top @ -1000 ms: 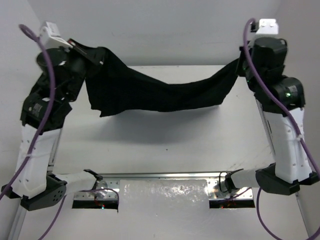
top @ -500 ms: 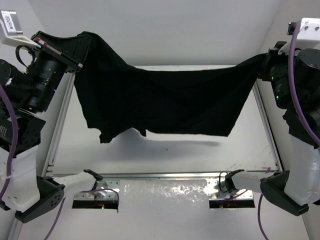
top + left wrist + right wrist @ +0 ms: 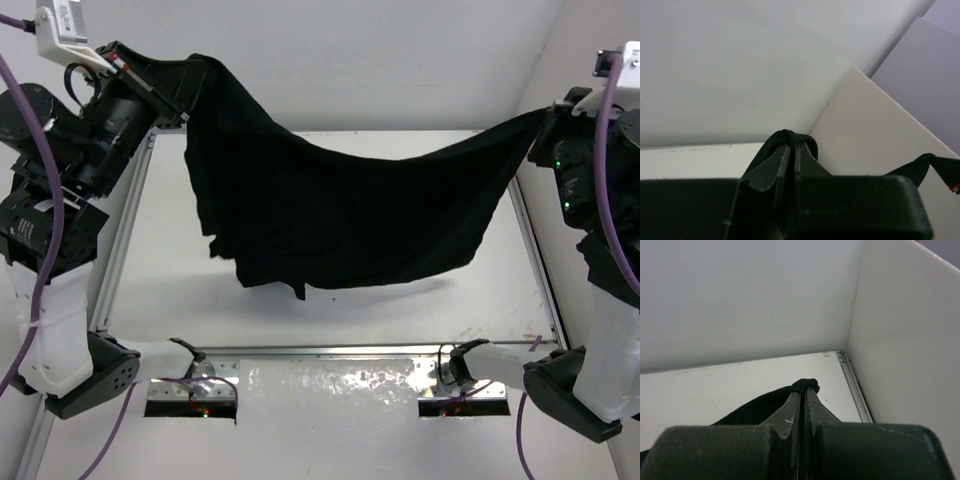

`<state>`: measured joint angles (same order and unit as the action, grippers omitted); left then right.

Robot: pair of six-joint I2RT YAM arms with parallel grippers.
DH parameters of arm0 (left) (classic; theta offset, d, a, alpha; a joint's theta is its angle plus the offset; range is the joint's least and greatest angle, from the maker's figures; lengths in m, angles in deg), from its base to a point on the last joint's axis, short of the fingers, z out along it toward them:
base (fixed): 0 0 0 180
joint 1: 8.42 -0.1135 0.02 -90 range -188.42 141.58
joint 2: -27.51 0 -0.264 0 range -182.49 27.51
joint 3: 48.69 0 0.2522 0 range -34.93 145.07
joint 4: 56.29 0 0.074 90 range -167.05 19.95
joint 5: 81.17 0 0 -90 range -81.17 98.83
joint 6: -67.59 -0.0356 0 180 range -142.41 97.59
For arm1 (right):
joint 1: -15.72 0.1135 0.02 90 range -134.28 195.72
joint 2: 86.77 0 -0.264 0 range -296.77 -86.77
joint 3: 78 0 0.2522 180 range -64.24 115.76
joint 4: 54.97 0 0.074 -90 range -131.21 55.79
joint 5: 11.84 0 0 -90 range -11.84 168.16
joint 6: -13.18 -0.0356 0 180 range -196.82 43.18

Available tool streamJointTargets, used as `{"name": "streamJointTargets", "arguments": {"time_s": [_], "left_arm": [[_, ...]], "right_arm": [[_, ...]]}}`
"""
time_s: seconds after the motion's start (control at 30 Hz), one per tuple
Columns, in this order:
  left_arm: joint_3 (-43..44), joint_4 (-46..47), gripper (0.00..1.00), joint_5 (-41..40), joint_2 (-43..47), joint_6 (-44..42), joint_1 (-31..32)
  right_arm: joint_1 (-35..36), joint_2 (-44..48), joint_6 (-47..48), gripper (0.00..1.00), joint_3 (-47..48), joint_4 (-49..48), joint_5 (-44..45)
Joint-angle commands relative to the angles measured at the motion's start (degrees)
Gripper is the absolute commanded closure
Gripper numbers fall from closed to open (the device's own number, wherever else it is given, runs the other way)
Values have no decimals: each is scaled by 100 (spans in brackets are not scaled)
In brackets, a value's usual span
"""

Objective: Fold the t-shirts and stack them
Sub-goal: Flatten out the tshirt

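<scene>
A black t-shirt (image 3: 340,210) hangs in the air over the white table (image 3: 350,310), stretched between both arms and sagging in the middle. My left gripper (image 3: 190,75) is shut on its upper left corner, high at the back left. The pinched black cloth (image 3: 790,137) bulges over that gripper's (image 3: 791,145) fingertips in the left wrist view. My right gripper (image 3: 545,115) is shut on the right corner at the far right. A knot of black cloth (image 3: 805,385) sits on the tips of the right gripper (image 3: 803,392) in the right wrist view. The shirt's lower hem hangs loose.
White walls (image 3: 350,60) close the table at the back and on both sides. Metal rails (image 3: 535,260) run along the table's left and right edges. A crinkled clear sheet (image 3: 328,395) lies at the near edge between the arm bases.
Both arms rose and spread apart, lifting and stretching the t-shirt; since half a second ago the left gripper moved right and the shirt sags more in the middle.
</scene>
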<state>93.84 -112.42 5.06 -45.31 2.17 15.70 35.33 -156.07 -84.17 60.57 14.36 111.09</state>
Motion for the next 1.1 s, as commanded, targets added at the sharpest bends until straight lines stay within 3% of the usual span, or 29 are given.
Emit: {"name": "streamJointTargets", "arguments": {"time_s": [0.0,0.23,0.37,0.53,0.7,0.87,1.07], "left_arm": [[87,55,100,-516,321,248,-21],[-651,518,100,-327,935,478,-21],[-372,660,100,138,1252,469,-21],[455,133,100,236,1103,618,-21],[70,168,100,263,1235,689,-21],[130,-253,100,-553,718,636,-12],[-253,-220,100,-1695,-285,215,-12]], "right_arm": [[-10,206,147,100,-106,-398,179],[-10,486,94,100,-397,-433,82],[-2,864,85,100,-440,-442,47],[-2,1252,6,100,-537,-425,-155],[-10,1314,-20,100,-668,-468,-445],[51,902,137,100,-924,-705,-419],[51,-469,375,100,-1002,-1021,-165]]}}
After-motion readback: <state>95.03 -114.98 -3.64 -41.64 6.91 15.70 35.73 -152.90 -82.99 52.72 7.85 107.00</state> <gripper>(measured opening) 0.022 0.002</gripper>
